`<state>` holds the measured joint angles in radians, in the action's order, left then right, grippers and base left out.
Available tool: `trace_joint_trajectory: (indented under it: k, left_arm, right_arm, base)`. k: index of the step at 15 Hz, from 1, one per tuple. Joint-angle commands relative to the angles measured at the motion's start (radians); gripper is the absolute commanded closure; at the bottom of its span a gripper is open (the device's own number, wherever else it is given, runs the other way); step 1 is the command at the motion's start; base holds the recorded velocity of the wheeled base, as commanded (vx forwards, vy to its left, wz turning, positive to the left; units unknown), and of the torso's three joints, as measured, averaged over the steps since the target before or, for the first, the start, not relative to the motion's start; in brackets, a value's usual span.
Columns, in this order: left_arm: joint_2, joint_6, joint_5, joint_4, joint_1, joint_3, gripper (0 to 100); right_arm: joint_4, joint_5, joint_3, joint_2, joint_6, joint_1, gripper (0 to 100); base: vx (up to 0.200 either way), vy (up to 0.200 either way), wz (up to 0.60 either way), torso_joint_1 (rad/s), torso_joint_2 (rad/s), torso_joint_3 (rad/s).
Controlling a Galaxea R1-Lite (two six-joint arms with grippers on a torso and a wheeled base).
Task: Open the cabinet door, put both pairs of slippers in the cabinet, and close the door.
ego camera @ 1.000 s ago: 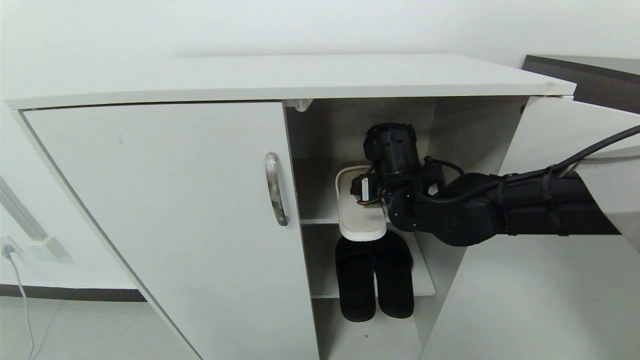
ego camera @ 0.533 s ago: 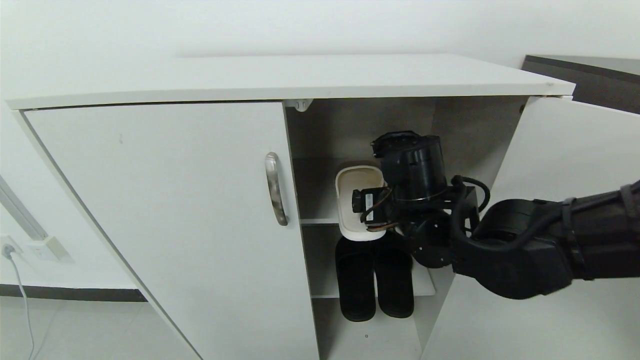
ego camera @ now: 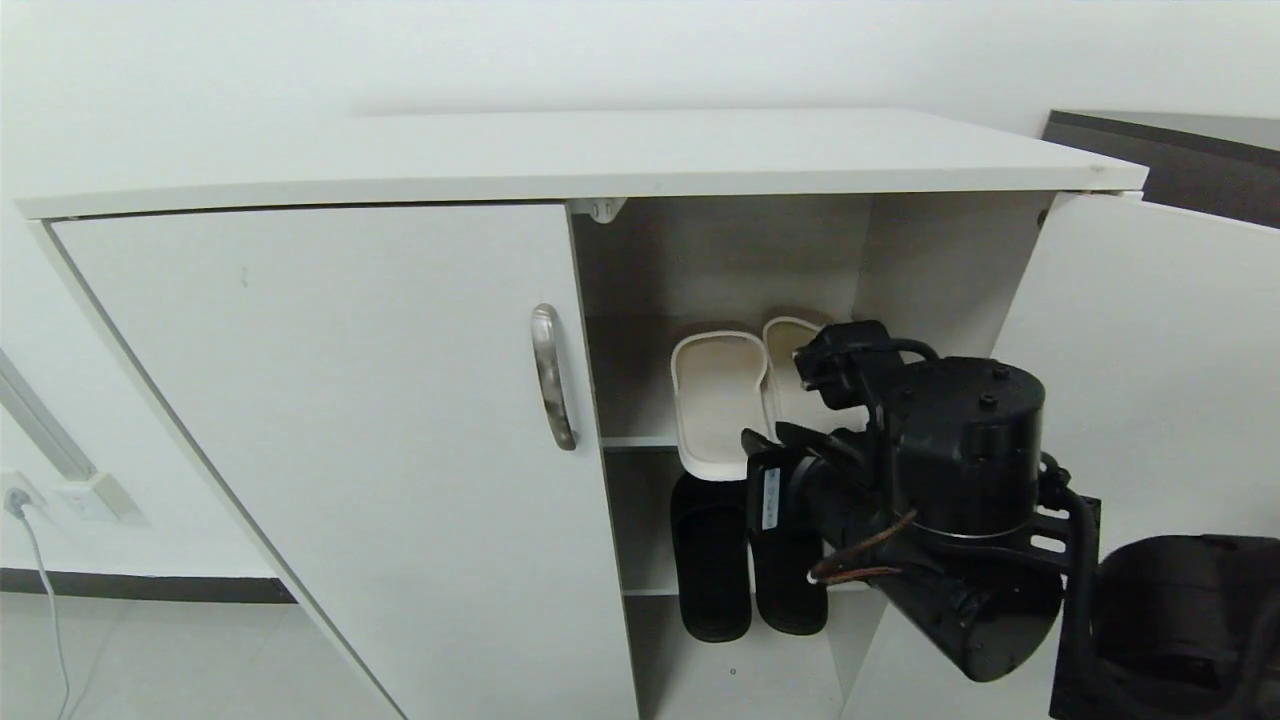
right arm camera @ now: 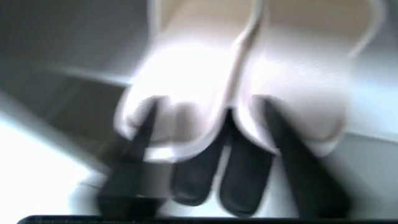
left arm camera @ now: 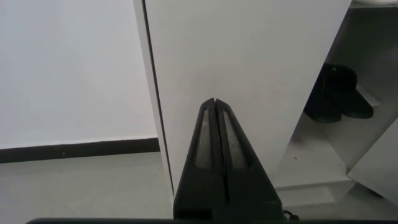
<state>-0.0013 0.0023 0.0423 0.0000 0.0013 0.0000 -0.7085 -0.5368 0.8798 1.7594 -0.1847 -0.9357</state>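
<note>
Cabinet shelf (ego camera: 628, 405), white slippers (ego camera: 716, 400), black slippers (ego camera: 712, 565) below

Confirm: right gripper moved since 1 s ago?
Yes. The right gripper backed out of the cabinet, downward and away from the white slippers on the upper shelf.

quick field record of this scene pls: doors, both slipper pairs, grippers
left door: closed
right door: swung open
white slippers: side by side on upper shelf, heels overhanging
black slippers: side by side on lower shelf
right gripper: open, empty, facing white slippers
left gripper: shut, empty, outside by left door
left to do: close right door
</note>
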Motion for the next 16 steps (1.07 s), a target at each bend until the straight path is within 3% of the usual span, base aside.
trace_joint_trajectory:
  k: [1, 10, 16]
  left_arm:
    - [0.001, -0.001, -0.001, 0.0, 0.0, 0.0, 100]
    - [0.001, -0.001, 0.001, 0.0, 0.0, -0.002, 100]
    - [0.001, -0.002, 0.001, 0.0, 0.0, 0.0, 100]
  right_arm:
    - [-0.039, 0.043, -0.074, -0.021, 0.002, -0.011, 100]
    - [-0.046, 0.092, -0.107, -0.018, 0.002, -0.048, 100]
    - [-0.046, 0.09, -0.12, -0.018, 0.002, -0.046, 100]
  base:
    - [0.0, 0.0, 0.0, 0.0, 0.0, 0.0]
    - [0.0, 0.0, 0.0, 0.0, 0.0, 0.0]
    - [-0.2, 0.0, 0.0, 0.004, 0.0, 0.001]
